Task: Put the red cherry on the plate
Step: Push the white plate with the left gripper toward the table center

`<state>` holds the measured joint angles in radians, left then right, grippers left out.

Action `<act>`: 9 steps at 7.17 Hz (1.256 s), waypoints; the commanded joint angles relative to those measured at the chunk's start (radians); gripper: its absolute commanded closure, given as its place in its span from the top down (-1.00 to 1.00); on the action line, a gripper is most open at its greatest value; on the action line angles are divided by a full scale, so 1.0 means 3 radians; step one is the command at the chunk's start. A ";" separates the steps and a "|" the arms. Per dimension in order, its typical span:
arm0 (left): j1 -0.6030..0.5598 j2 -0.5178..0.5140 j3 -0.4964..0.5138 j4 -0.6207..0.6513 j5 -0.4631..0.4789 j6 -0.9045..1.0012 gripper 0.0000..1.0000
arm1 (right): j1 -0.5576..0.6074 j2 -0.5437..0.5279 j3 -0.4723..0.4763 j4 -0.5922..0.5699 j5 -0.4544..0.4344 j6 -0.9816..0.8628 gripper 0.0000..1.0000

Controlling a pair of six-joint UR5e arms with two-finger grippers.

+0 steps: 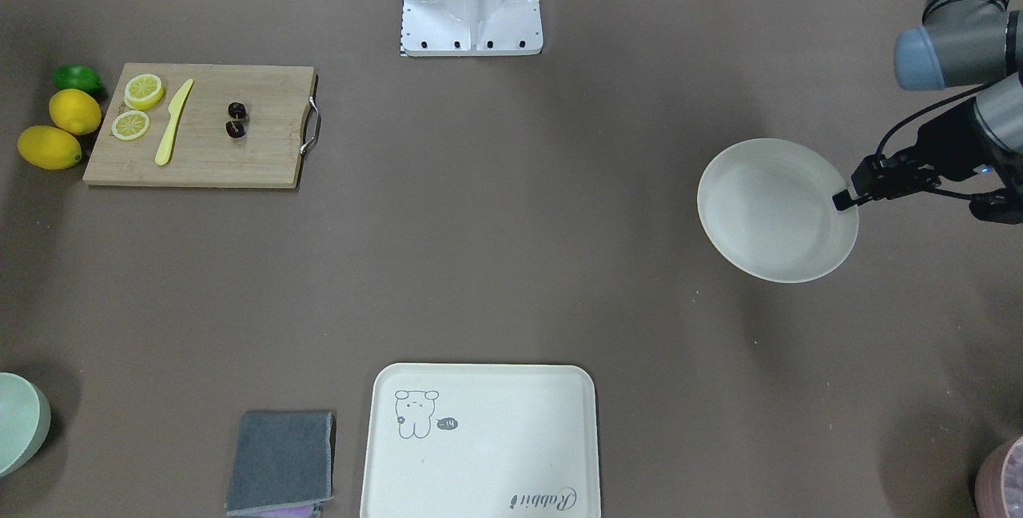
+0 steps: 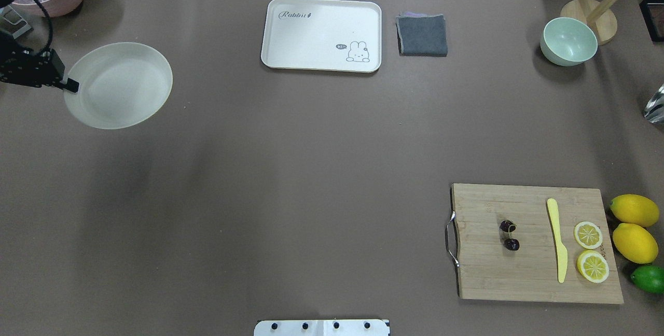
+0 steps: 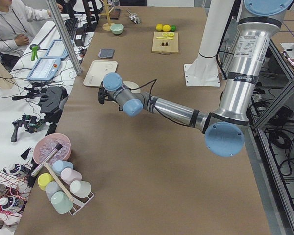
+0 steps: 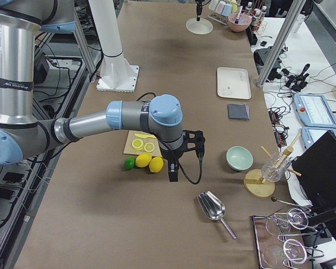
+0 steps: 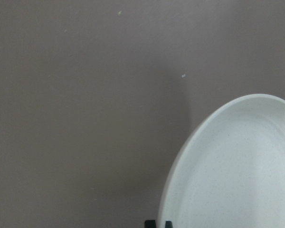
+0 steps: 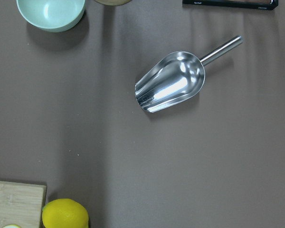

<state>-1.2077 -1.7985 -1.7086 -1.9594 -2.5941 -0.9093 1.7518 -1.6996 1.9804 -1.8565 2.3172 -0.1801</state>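
The red cherry (image 1: 236, 120) is a joined dark pair lying on the wooden cutting board (image 1: 264, 158), also visible in the overhead view as the cherry (image 2: 509, 235). At the opposite end of the table is the round cream plate (image 1: 767, 214), seen from above as the plate (image 2: 119, 85). My left gripper (image 1: 841, 200) is shut on the plate's rim. The left wrist view shows the rim (image 5: 180, 180) between the gripper's (image 5: 159, 223) dark fingertips. My right gripper (image 4: 172, 172) hangs over the table beside the lemons, away from the cherry. That gripper is open.
On the board are a yellow knife (image 2: 558, 240) and two lemon slices (image 2: 588, 235). Two lemons (image 2: 634, 227) and a lime (image 2: 648, 278) lie beside it. A rabbit tray (image 2: 321, 34), grey cloth (image 2: 422, 35), green bowl (image 2: 568, 41) and metal scoop (image 6: 171, 81) lie farther off.
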 commanded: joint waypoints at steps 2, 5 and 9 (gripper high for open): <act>0.0718 -0.0421 -0.0445 0.0544 0.0743 -0.0668 -1.00 | 0.0000 0.0010 0.0005 0.0001 0.0007 0.0032 1.00; 0.1793 -0.0779 -0.0390 0.0529 0.1660 -0.1406 -1.00 | 0.0000 0.0087 -0.0021 -0.0009 0.0007 0.0048 1.00; 0.2547 -0.1060 0.0044 0.0034 0.2402 -0.1984 -1.00 | 0.0000 0.0102 -0.0031 -0.0009 0.0099 0.0053 1.00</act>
<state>-0.5059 -2.0842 -1.7491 -1.8906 -1.9353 -1.4511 1.7518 -1.6694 1.9714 -1.8591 2.3310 -0.1642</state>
